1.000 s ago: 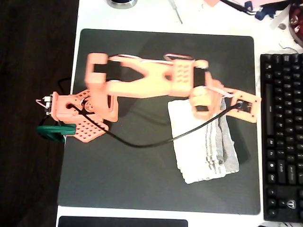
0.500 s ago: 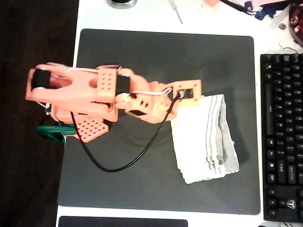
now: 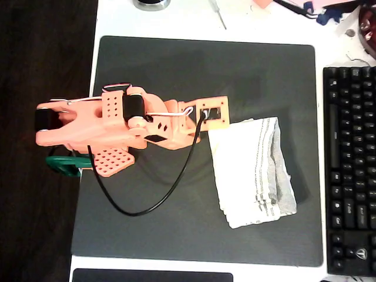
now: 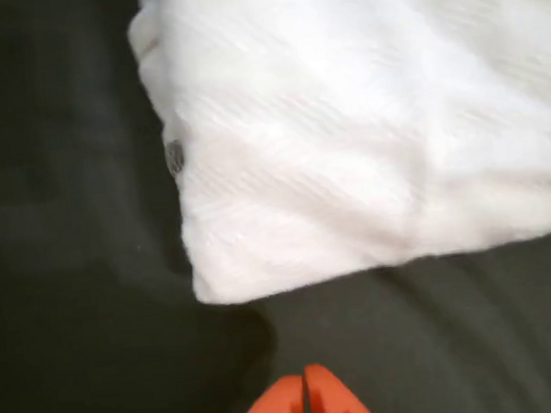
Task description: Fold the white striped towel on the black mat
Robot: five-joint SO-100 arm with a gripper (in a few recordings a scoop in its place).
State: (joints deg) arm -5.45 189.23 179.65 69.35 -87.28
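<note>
A: Towel position? The white striped towel (image 3: 252, 171) is lying folded in layers on the right half of the black mat (image 3: 176, 70) in the overhead view, its grey stripes running along the right-hand side and stacked edges showing at its near end.

B: Confirming. In the wrist view the white striped towel (image 4: 364, 108) is filling the far part of the picture, one corner pointing toward the camera, with the black mat (image 4: 67, 288) lying bare to the left and near side.

A: End effector (image 3: 212, 114)?

B: It is sitting just left of the towel's far left corner in the overhead view, apart from the cloth. In the wrist view the end effector (image 4: 305, 393) is showing its two orange tips pressed together, gripping nothing.

A: Surroundings?

B: A black keyboard (image 3: 351, 170) is resting on the white worktop (image 3: 176, 20) right of the mat. A black cable (image 3: 150, 202) is looping from the arm across the mat.
</note>
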